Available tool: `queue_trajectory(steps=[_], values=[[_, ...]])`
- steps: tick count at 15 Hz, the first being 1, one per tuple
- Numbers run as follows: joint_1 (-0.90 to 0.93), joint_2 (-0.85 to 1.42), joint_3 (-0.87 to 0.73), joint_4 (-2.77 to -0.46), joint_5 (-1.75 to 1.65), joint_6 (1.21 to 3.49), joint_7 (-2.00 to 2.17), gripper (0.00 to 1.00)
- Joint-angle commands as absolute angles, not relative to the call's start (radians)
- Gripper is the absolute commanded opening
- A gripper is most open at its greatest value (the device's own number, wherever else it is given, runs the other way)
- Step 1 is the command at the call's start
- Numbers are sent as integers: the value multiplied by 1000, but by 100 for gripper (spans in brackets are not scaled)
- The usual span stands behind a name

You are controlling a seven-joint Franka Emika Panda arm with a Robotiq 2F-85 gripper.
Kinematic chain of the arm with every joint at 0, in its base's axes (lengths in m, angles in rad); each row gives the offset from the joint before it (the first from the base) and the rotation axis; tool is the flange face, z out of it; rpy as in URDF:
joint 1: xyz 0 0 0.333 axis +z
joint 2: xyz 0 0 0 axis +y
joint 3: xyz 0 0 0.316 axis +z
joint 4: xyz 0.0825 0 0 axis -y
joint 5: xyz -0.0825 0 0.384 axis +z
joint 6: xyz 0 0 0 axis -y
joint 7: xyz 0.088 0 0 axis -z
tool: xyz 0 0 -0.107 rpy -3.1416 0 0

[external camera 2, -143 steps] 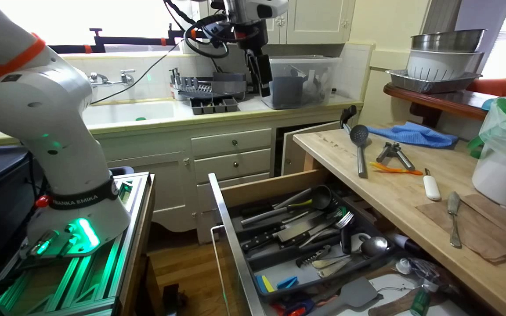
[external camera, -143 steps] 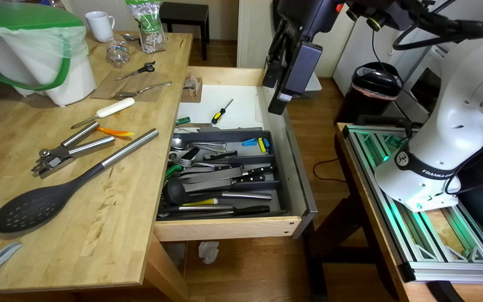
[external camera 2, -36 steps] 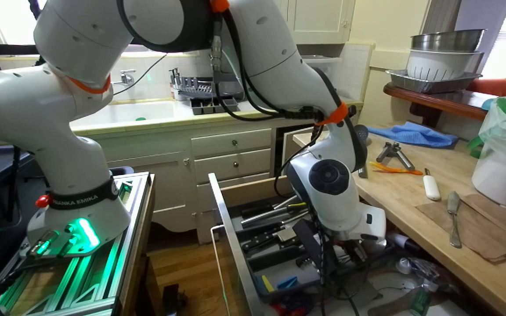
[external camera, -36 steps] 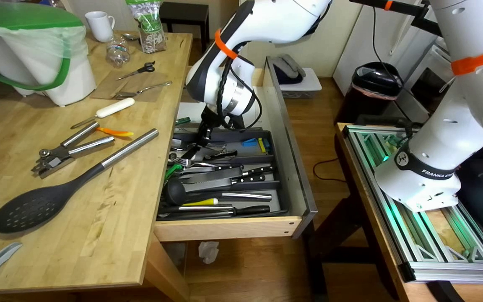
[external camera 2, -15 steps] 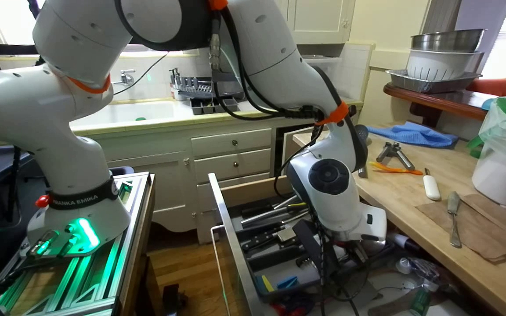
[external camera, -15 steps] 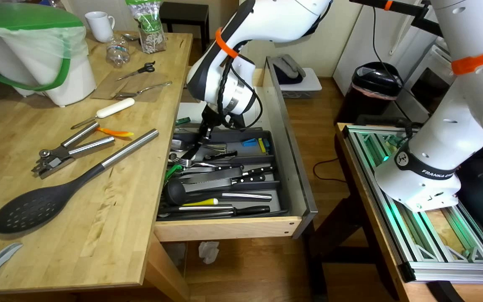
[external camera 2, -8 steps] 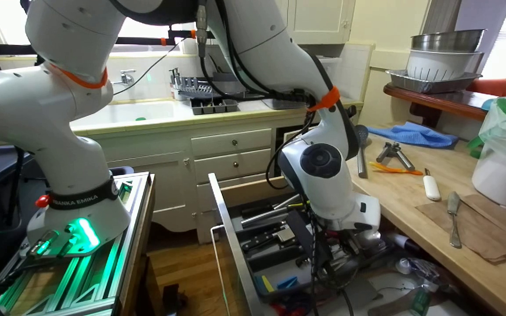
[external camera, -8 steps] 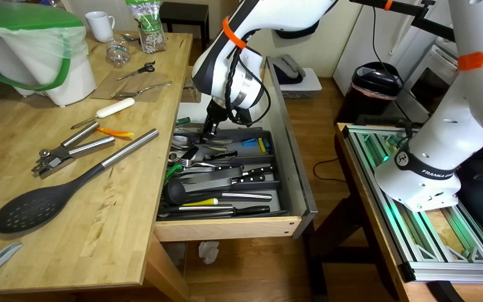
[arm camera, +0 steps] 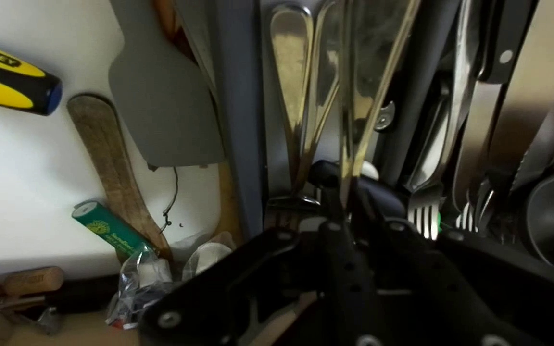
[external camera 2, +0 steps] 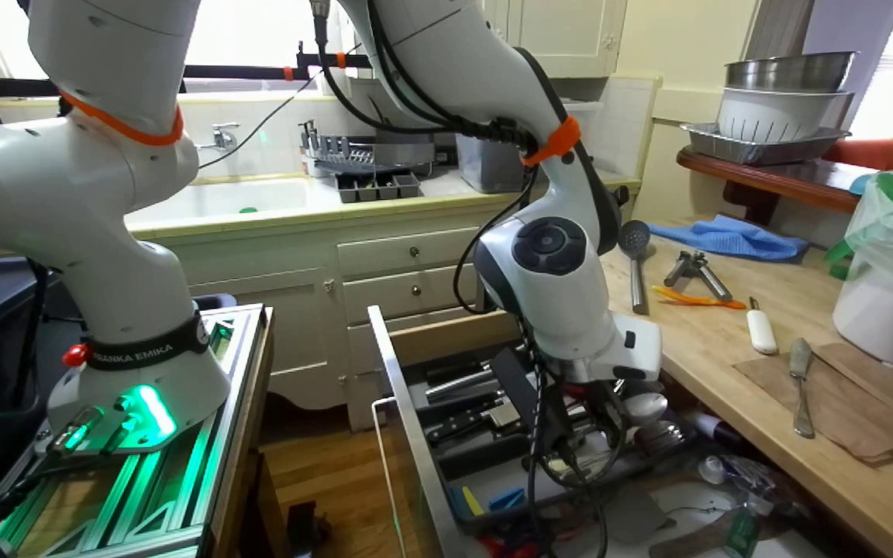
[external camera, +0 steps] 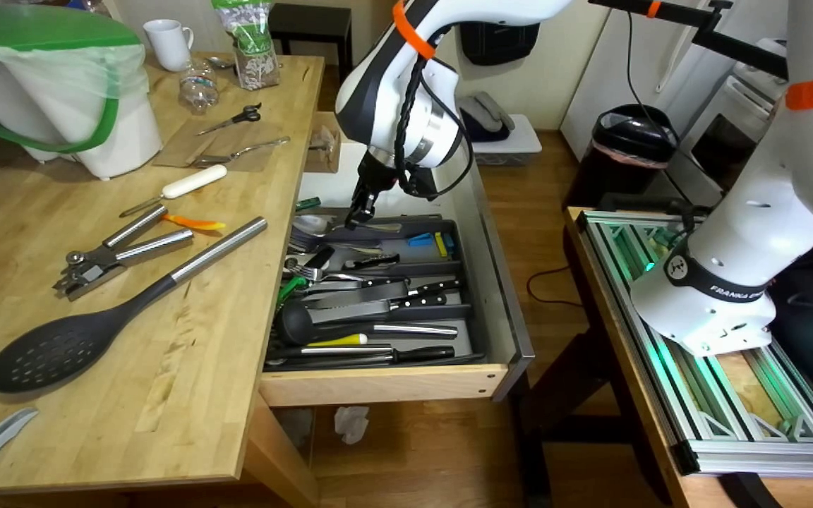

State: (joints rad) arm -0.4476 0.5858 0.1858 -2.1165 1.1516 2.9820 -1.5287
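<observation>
Black two-finger gripper (arm camera: 351, 204) pinched narrow on silver metal spoon (external camera: 314, 225), holding it over dark-grey divided cutlery tray (external camera: 435, 269).

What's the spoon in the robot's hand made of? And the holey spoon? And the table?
The held spoon looks like shiny metal, probably steel: it's silvery and gleams. The holey spoon has a dull black head, likely plastic or nylon, and a shiny silvery handle, probably metal. The table seems to be smooth wood: strips and grain show.
</observation>
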Motion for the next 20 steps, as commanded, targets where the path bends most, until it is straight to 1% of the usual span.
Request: queue_trajectory(steps=[1, 10, 14, 20], values=[[-428, 552, 183, -2143, 1133, 2952, -1500, 3], [-423, 592, 243, -2118, 1128, 2924, -1571, 3], [-415, 602, 236, -2131, 1080, 2872, -1607, 3], [-411, 643, 230, -2121, 1016, 2875, -1613, 3]])
